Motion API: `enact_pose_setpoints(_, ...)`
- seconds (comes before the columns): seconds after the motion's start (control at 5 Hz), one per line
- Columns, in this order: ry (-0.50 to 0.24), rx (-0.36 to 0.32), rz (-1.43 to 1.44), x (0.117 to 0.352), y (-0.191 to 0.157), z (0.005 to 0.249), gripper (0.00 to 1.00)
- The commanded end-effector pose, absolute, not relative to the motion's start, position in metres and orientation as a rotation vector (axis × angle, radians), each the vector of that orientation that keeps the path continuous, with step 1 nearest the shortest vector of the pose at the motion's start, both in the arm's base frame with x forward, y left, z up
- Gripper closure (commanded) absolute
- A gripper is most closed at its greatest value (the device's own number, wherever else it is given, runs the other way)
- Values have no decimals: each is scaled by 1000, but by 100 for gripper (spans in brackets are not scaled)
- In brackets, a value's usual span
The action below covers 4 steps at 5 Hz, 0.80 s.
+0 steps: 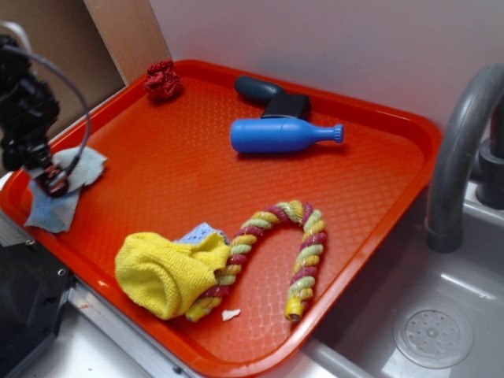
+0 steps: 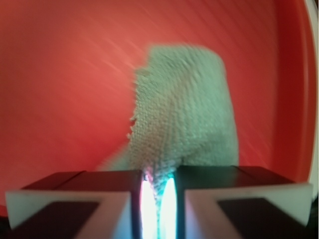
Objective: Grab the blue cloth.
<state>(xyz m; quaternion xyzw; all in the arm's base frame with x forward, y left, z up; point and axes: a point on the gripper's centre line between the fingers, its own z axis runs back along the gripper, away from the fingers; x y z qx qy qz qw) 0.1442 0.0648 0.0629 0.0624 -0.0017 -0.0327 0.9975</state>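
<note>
Blue cloth point(image 1: 69, 189), at the tray's point(image 1: 370, 197) left edge, pinched in the tool point(image 1: 53, 179). Pale grey-blue, ragged at the edges, draped in two flaps: one spread toward the tray's rim, one hanging lower toward the near corner. Seen from the wrist as a bunched fold of weave point(image 2: 184, 114) drawn up into the narrow slit between the pads point(image 2: 209, 196), nearly closed, only cloth between them. Gathered to a peak at the pinch point, likely because a thin rag offers nothing to grip until bunched (judged from the pleating, not seen forming). Grasp apparently made; lift not yet evident, since the flaps appear to rest on or close above the tray.

Elsewhere on the tray, well apart: blue bottle point(image 1: 283, 135) lying on its side, yellow cloth point(image 1: 169, 272) with the striped rope point(image 1: 295, 252) beside it.

Hard to make out: the fingertips themselves in the exterior view, dark and tangled with cable. Wrist view blurred throughout, weave smeared. The blue cloth's lower flap touches the tray, visibly enough. Another bluish scrap point(image 1: 203, 231) peeking from behind the yellow cloth, mostly hidden.
</note>
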Motion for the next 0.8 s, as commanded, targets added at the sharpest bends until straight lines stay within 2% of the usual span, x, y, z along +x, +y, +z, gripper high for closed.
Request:
enact_pose_setpoints(0.0, -47, 113, -26, 180, 54, 164, 100)
enact_pose_setpoints(0.2, -66, 93, 18, 186, 65, 186, 100)
enact_pose_setpoints(0.4, -47, 92, 41, 186, 65, 196, 100)
enact_pose_setpoints(0.6, -79, 50, 46, 180, 68, 202, 100)
